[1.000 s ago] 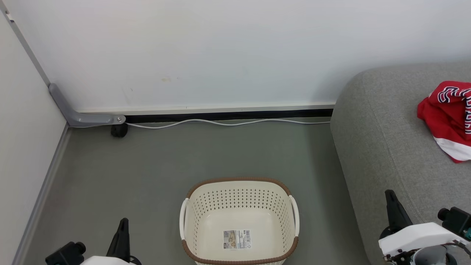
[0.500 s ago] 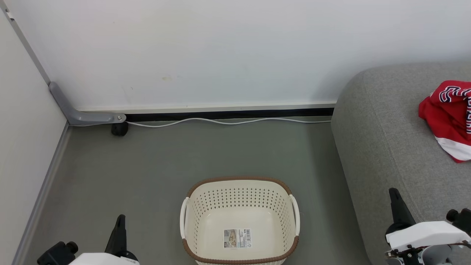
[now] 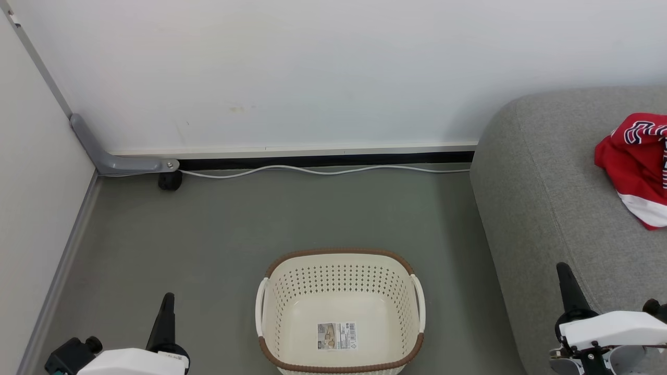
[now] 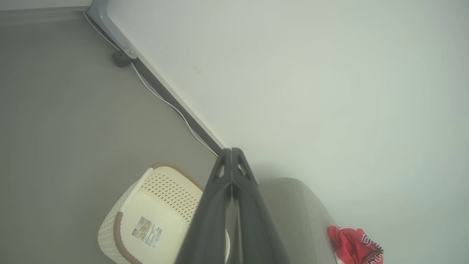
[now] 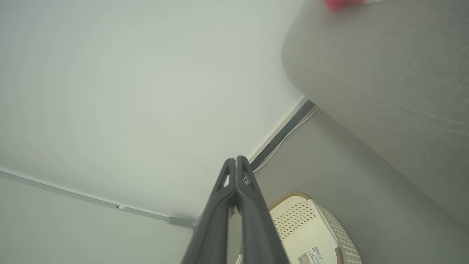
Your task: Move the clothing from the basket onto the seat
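On the grey seat (image 3: pixel 542 198), at the right edge of the head view, lies the clothing (image 3: pixel 633 166) — a crumpled red heap with navy-and-white lettering and a white band along its lower edge, partly cut off by the picture's border. Whether it is one garment or two bunched together cannot be told. The basket (image 3: pixel 338 278) stands on the floor (image 3: pixel 234 224) near the seat's rounded end and holds nothing but the paper label (image 3: pixel 337 336) on its base. By that, the task looks still to be done.

The left claw (image 3: pixel 167 304) hangs low to the left of the basket, apart from it, its two dark fingers pressed together with nothing between them. The right claw (image 3: pixel 565 276) sits over the near part of the seat, well apart from the clothing, its fingers likewise closed tight on nothing. In both wrist views the tips meet.

The fabric looks light, soft and limp — it would sag and trail from a single pinch rather than slip or break. To shift it, the best hold is probably a raised fold at the top of the heap, pinched deep enough to catch several layers. The white band lies flatter against the cushion and would be harder to get a finger under.
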Available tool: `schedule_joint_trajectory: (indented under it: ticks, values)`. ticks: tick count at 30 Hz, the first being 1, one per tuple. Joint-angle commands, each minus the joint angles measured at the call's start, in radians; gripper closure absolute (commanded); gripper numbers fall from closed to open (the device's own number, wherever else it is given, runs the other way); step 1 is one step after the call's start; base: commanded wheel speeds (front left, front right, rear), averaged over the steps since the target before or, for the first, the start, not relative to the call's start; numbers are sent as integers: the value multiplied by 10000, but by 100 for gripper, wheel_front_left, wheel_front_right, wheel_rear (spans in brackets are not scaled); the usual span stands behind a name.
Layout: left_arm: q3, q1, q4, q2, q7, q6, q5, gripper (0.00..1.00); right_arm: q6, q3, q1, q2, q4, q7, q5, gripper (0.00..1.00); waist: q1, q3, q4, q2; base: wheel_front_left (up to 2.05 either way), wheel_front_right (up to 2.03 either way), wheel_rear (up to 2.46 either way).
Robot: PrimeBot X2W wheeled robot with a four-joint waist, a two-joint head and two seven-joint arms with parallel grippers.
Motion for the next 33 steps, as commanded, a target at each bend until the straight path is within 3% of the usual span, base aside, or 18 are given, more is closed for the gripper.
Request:
schedule_joint_trajectory:
  ticks: [1, 33]
  values:
    - [252, -523, -327, 165, 59, -85, -391, 100, 31, 26, -161, -73, -371, 136, 348, 100, -1, 5, 4, 0, 0, 0, 0]
    - [552, -819, -786, 203, 972, -193, -3908, 100, 38, -512, -36, 39, -1010, 1048, 3724, 100, -1, 98, 66, 0, 0, 0, 0]
